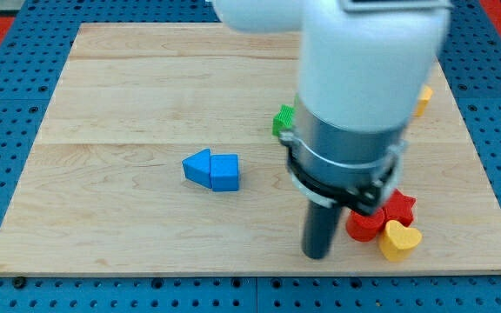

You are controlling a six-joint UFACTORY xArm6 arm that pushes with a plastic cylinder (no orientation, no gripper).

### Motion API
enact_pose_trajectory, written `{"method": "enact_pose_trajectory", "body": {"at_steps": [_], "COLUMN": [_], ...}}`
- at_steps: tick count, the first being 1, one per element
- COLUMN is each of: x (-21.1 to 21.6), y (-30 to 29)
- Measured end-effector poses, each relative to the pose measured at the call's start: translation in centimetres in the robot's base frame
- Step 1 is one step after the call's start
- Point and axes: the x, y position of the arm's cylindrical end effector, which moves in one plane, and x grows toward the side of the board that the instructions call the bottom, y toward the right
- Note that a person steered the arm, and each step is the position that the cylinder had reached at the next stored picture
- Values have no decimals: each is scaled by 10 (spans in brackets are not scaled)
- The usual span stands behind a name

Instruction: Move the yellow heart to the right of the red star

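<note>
The yellow heart [400, 240] lies near the view's bottom right, just below the red star [399, 208] and touching a red round block [364, 225] on its left. My tip [317, 254] rests on the board to the left of these, about a block's width from the red round block. The arm's white and grey body hides part of the star and the board above it.
A blue triangle [198, 166] and a blue square block [224, 172] sit together at the board's middle left. A green block [283, 120] peeks out left of the arm. A yellow block [424, 99] shows at the right, partly hidden. The board's bottom edge [250, 275] is close below my tip.
</note>
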Motion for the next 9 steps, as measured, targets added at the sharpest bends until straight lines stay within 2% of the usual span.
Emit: {"method": "enact_pose_trajectory", "body": {"at_steps": [4,9], "x": [0,-11], "y": [96,120]}}
